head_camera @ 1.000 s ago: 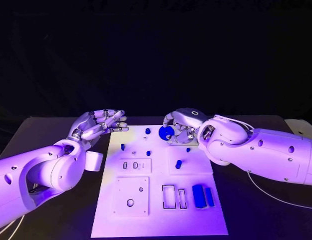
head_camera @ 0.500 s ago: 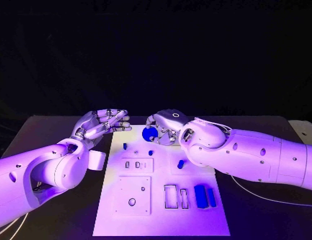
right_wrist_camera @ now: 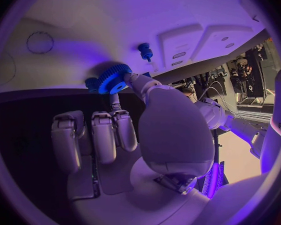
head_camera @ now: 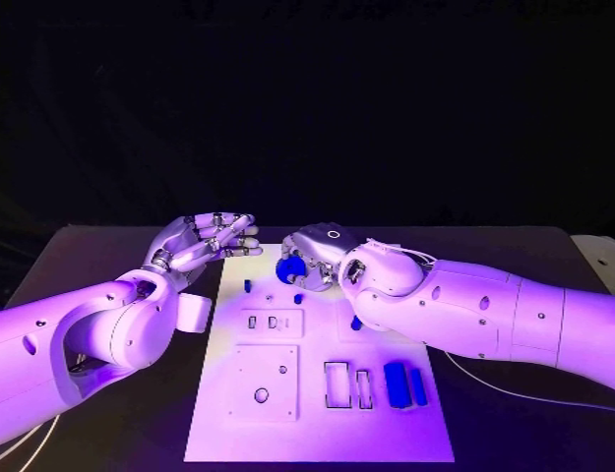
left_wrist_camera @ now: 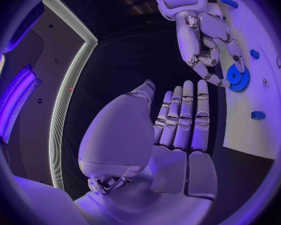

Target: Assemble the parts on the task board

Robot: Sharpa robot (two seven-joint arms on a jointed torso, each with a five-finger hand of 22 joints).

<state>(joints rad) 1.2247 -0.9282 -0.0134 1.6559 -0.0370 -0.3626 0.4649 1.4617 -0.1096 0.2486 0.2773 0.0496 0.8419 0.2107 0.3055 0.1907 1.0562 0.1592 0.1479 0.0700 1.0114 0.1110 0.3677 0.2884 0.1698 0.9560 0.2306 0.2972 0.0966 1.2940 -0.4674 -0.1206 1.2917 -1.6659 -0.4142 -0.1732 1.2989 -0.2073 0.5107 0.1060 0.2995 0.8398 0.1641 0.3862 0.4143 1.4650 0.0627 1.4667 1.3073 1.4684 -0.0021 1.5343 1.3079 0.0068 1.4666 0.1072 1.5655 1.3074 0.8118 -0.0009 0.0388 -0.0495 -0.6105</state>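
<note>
Right robot hand: the right robot hand (head_camera: pixel 319 258) sits in the middle of the head view, just above the top of the board. It pinches a blue gear (head_camera: pixel 291 267) in its fingertips (right_wrist_camera: pixel 133 78). I think it holds the gear by the edge so the hole in the middle stays free.
Blue gear: it hangs over the top end of the task board (head_camera: pixel 300 433), close to two small blue pegs (head_camera: pixel 297 298). I think it is meant to go down on the small metal pin under it.
Left robot hand: the left robot hand (head_camera: pixel 204 243) is left of the middle in the head view, beside the board's top left corner. Its fingers are side by side and it holds nothing. It looks like it is waiting out of the way.
Other parts: two blue bars (head_camera: pixel 403 384) lie at the lower right of the board, not put in yet.
Desk: the black desk (head_camera: pixel 520 433) carries the board.
</note>
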